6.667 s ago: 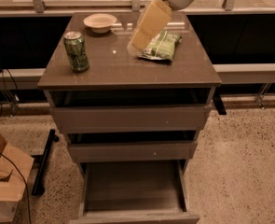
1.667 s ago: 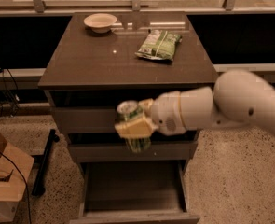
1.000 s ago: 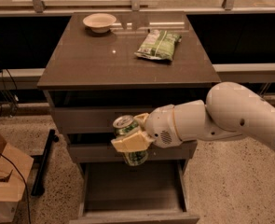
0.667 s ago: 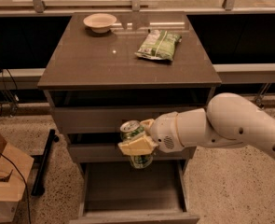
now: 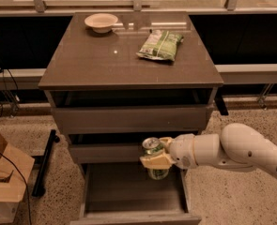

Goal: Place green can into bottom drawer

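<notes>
The green can [image 5: 153,147], with a silver top, is upright in my gripper [image 5: 156,157], whose cream fingers [image 5: 152,162] are shut around its middle. The white arm reaches in from the right. The can hangs just above the open bottom drawer [image 5: 133,191], over its back right part, in front of the middle drawer's front. The bottom drawer is pulled out and shows a bare tray.
The cabinet top [image 5: 96,60] holds a cream bowl [image 5: 101,21] at the back left and a flat green snack bag [image 5: 161,44] at the back right. The two upper drawers [image 5: 128,118] are slightly ajar. A cardboard box [image 5: 4,177] stands on the floor at left.
The can has left the cabinet top in my gripper. Over the last seconds it has moved down and a little right, from the middle drawer's height to above the bottom drawer.
</notes>
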Robot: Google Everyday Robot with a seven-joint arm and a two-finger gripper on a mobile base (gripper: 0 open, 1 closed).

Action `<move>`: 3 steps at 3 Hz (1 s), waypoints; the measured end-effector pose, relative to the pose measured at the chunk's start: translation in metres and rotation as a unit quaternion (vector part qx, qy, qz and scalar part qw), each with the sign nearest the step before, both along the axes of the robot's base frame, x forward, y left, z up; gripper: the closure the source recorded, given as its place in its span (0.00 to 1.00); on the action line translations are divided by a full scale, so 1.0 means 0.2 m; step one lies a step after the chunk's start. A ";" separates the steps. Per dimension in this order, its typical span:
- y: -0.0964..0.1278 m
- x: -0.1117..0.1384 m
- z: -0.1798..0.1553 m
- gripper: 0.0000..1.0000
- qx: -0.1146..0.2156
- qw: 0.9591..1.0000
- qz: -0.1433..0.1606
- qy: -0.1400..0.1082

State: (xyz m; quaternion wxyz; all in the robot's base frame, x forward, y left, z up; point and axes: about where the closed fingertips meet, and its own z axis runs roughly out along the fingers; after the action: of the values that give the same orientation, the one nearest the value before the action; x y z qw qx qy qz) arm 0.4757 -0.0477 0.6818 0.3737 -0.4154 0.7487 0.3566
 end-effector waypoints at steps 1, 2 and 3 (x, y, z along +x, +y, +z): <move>-0.17 0.07 -0.34 1.00 0.045 0.998 -0.014 0.031; -0.17 0.07 -0.34 1.00 0.045 0.998 -0.014 0.031; -0.09 0.16 -0.50 1.00 0.035 0.999 -0.027 0.014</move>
State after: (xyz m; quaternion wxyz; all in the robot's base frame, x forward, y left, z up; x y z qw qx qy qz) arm 0.5082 -0.0647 0.5822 0.3871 -0.3765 0.7522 0.3777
